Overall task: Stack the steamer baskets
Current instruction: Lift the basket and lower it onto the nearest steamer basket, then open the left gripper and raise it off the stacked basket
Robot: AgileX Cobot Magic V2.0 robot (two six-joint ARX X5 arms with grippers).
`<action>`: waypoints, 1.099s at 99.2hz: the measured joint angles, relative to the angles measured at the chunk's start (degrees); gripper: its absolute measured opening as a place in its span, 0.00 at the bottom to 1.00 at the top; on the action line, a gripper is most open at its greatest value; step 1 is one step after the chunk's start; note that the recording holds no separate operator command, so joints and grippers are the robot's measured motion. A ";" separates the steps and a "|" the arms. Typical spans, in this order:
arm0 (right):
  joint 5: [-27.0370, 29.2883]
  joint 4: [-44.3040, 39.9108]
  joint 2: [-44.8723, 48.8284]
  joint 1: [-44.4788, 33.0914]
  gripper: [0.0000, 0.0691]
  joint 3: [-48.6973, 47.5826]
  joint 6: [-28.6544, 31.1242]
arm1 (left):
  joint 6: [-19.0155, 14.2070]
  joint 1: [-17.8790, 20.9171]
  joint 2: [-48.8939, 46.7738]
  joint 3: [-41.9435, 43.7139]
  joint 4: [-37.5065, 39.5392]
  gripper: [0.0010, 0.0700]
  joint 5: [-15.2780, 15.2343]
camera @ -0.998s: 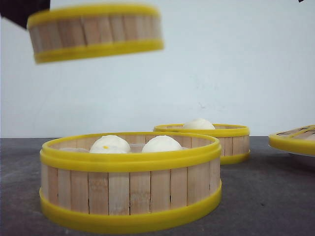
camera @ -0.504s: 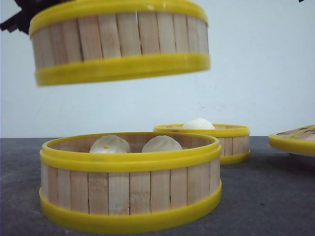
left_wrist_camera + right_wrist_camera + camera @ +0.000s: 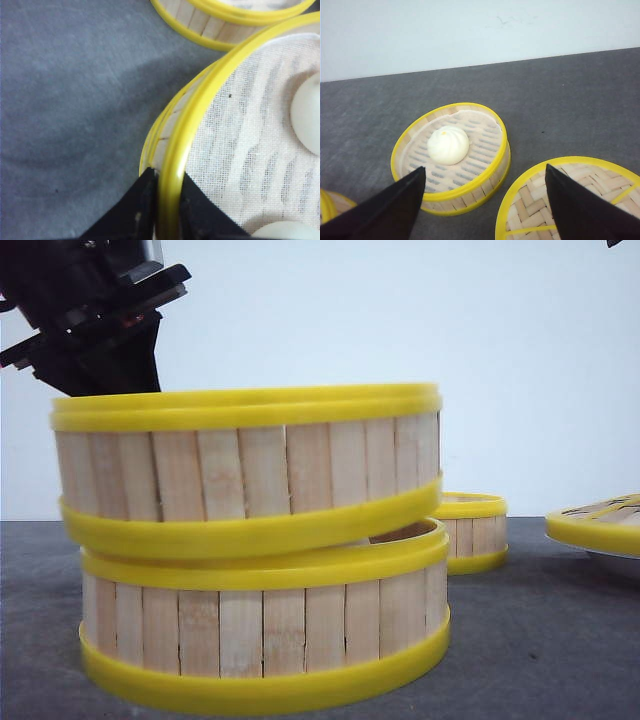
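Dark grey tabletop (image 3: pixel 540 640) runs back to a plain white wall in the front view. Near the camera one steamer basket, the lower basket (image 3: pixel 265 640), stands on the table, and a second, the upper basket (image 3: pixel 250 465), sits on it tilted: its left side rests low on the lower rim while its right side is raised, leaving a gap. The left gripper (image 3: pixel 95 325), dark, reaches down to the upper basket's left rim. Behind and to the right stands the far basket (image 3: pixel 472 530), apart from the stack, and the flat lid (image 3: pixel 600 522) shows at the right edge.

From the left wrist, the black fingers (image 3: pixel 132 212) pinch the upper basket's yellow rim, one inside and one outside the wall. White cloth lining and two pale buns (image 3: pixel 306 115) lie inside.

From the right wrist, the right gripper (image 3: pixel 482 210) hangs with fingers spread wide and nothing between them, above the table. Beyond them the far basket holds one bun on slats, with the woven lid just beside it.
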 joint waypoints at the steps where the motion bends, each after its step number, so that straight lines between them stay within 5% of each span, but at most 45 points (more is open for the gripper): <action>1: 0.00 0.00 0.00 0.00 0.68 0.00 0.00 | 0.00 0.00 0.00 0.00 0.20 0.03 0.00; 109: -0.02 -1.16 0.00 0.00 0.68 0.00 0.00 | -0.61 -0.04 6.88 0.00 3.80 0.03 0.11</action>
